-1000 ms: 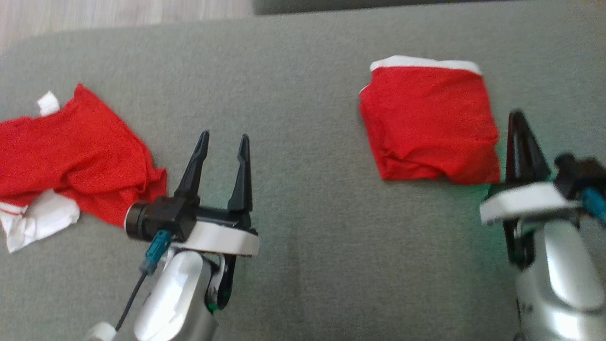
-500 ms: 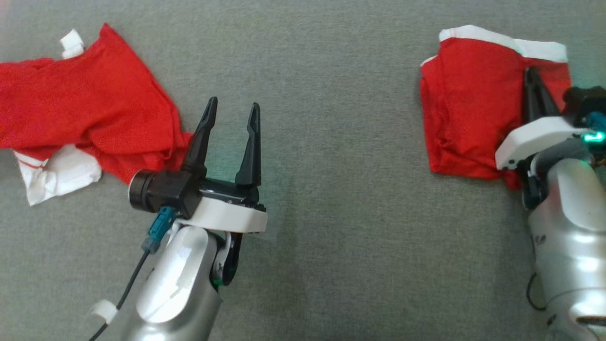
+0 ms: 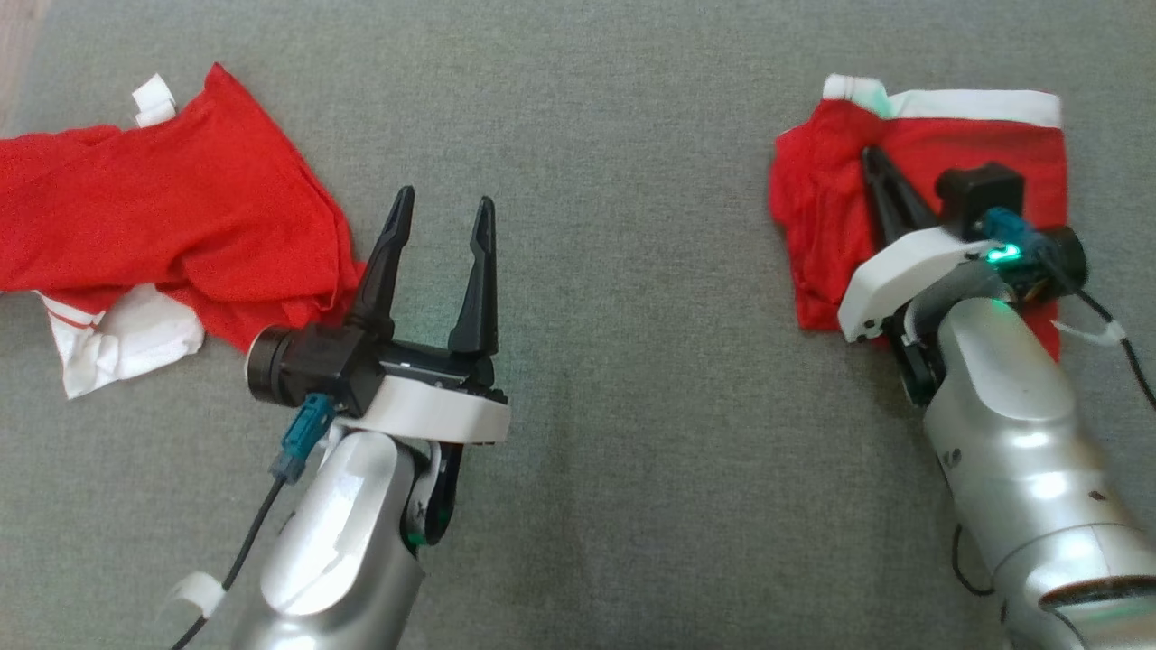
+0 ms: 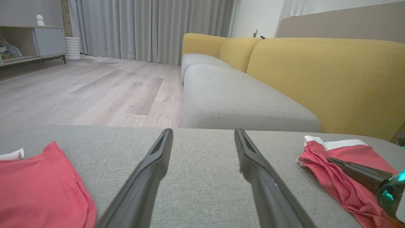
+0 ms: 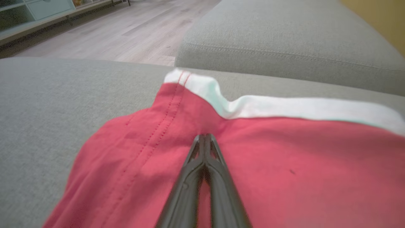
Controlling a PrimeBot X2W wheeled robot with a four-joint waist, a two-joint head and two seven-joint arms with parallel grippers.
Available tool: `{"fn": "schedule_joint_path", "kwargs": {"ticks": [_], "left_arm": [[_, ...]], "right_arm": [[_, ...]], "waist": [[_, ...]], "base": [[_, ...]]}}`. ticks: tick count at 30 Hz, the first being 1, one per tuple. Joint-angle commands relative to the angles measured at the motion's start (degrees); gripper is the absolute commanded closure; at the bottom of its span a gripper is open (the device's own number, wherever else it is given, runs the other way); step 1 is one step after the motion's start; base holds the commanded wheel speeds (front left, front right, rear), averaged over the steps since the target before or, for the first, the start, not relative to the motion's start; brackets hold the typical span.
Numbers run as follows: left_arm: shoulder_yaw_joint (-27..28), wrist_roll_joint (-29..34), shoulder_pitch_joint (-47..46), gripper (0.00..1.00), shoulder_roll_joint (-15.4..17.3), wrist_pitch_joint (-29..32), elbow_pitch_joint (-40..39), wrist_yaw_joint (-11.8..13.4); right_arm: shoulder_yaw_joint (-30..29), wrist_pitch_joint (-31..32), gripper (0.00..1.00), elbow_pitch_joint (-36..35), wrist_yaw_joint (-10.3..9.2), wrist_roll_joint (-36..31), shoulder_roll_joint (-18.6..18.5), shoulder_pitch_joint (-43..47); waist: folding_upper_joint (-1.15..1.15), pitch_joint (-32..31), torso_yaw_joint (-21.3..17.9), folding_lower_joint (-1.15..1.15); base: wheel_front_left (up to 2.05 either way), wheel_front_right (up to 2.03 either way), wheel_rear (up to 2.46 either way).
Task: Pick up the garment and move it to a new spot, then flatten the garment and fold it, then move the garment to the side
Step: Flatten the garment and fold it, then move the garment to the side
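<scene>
The folded red garment (image 3: 817,226) with a white band along its far edge lies on the grey cushion at the right. My right gripper (image 3: 869,155) is shut, and its joined tips press down on the cloth near that band (image 5: 205,136). The red fabric (image 5: 284,152) creases around the tips, and I see no cloth between the fingers. The left wrist view shows the same garment (image 4: 319,161) bunched up under the right gripper (image 4: 332,159). My left gripper (image 3: 444,199) hovers open over bare cushion (image 4: 203,131), holding nothing.
A second red-and-white garment (image 3: 163,217) lies crumpled at the left, just beside my left gripper's fingers. A grey seat cushion (image 4: 240,101) and a yellow sofa back (image 4: 326,76) stand beyond the far edge. Wood floor (image 4: 88,88) lies to the far left.
The head camera has shifted. My right gripper moved from beside the folded garment's right edge onto its top, and the garment's left side is now rumpled. The left gripper kept its pose.
</scene>
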Motion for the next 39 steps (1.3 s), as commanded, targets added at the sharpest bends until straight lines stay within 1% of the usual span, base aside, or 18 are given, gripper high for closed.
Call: {"fn": "schedule_joint_path", "kwargs": {"ticks": [1,3,5,7,10,11,16,17,18,19,20,21,24,28,33,39], "left_arm": [[1.3,-0.4,-1.3,0.0,0.6,-0.3,-1.3,0.2],[1.4,-0.4,-1.2,0.0,0.6,-0.3,-1.1,0.3],[1.8,-0.3,-1.0,0.0,0.6,-0.3,-1.0,0.4],[2.3,0.0,-0.7,0.0,0.6,-0.3,-0.8,0.3],[3.0,0.1,0.0,0.0,0.6,-0.3,-0.7,0.2],[3.3,0.1,0.3,0.0,0.6,-0.3,-0.7,0.2],[4.2,0.3,1.7,0.0,0.6,-0.3,-0.6,0.2],[4.4,0.4,2.0,0.0,0.6,-0.3,-0.6,0.1],[4.6,0.4,2.3,0.0,0.6,-0.3,-0.5,0.1],[4.7,0.4,2.6,0.0,0.6,-0.3,-0.4,0.1],[4.9,0.5,3.0,0.0,0.6,-0.3,-0.4,0.1],[4.9,0.5,3.0,0.0,0.6,-0.3,-0.4,0.1],[5.2,0.5,4.1,0.0,0.6,-0.3,-0.2,0.2],[5.5,0.5,5.7,0.0,0.6,-0.3,0.0,0.0],[5.5,0.4,6.8,0.0,0.6,-0.3,0.4,-0.1],[5.0,0.5,6.0,0.0,0.6,-0.3,0.2,-0.2]], "right_arm": [[4.0,0.8,1.0,1.4,-0.04,1.5,1.3,-0.1],[5.5,0.5,1.0,3.0,-0.04,3.4,1.3,-0.2],[5.9,-0.1,1.0,3.6,-0.04,4.7,1.3,-0.4],[5.0,-1.0,1.0,3.5,-0.04,5.4,1.3,-0.5],[2.6,-1.8,1.0,1.1,-0.04,6.1,1.2,0.4],[1.7,-1.8,1.0,-0.5,-0.04,6.0,0.9,1.0],[-4.1,-1.9,1.0,-14.6,-0.04,4.7,0.6,8.3],[-5.0,-1.9,0.78,-17.3,-0.04,4.2,0.6,10.1],[-5.7,-1.9,0.09,-19.8,-0.04,3.9,0.7,11.9],[-6.4,-1.9,0.0,-22.0,-0.04,3.7,0.8,13.7],[-7.1,-1.9,0.0,-24.1,-0.04,3.6,0.9,15.5],[-7.1,-1.9,0.0,-24.1,-0.04,3.6,0.9,15.5],[-8.7,-1.9,0.0,-29.7,-0.04,3.7,1.1,20.7],[-8.6,-1.9,0.0,-34.2,-0.04,4.5,1.3,27.1],[-7.6,-1.9,0.0,-36.3,-0.04,6.3,1.3,31.0],[-7.8,-1.9,0.0,-35.8,-0.04,5.4,1.3,29.8]], "waist": [[0.0,-0.4,-0.1,0.0],[0.0,-0.9,-0.3,0.0],[0.0,-1.5,-0.8,0.0],[0.0,-2.3,-1.3,0.0],[0.0,-3.9,-2.3,0.0],[0.0,-4.5,-2.8,0.0],[0.0,-7.2,-5.1,0.0],[0.0,-7.7,-5.5,0.0],[0.0,-8.3,-6.0,0.0],[0.0,-8.8,-6.4,0.0],[0.0,-9.3,-6.7,0.0],[0.0,-9.3,-6.7,0.0],[0.0,-10.6,-7.8,0.0],[0.0,-11.7,-8.8,0.0],[0.0,-11.9,-9.5,0.0],[0.0,-10.3,-9.0,0.0]], "base": [[0.0,0.0,0.0],[0.0,0.0,0.0],[0.0,0.0,0.0],[0.0,0.0,0.0],[0.0,0.0,0.0],[0.0,0.0,0.0],[0.0,0.0,0.0],[0.0,0.0,0.0],[0.0,0.0,0.0],[0.0,0.0,0.0],[0.0,0.0,0.0],[0.0,0.0,0.0],[0.0,0.0,0.0],[0.0,0.0,0.0],[0.0,0.0,0.0],[0.0,0.0,0.0]]}}
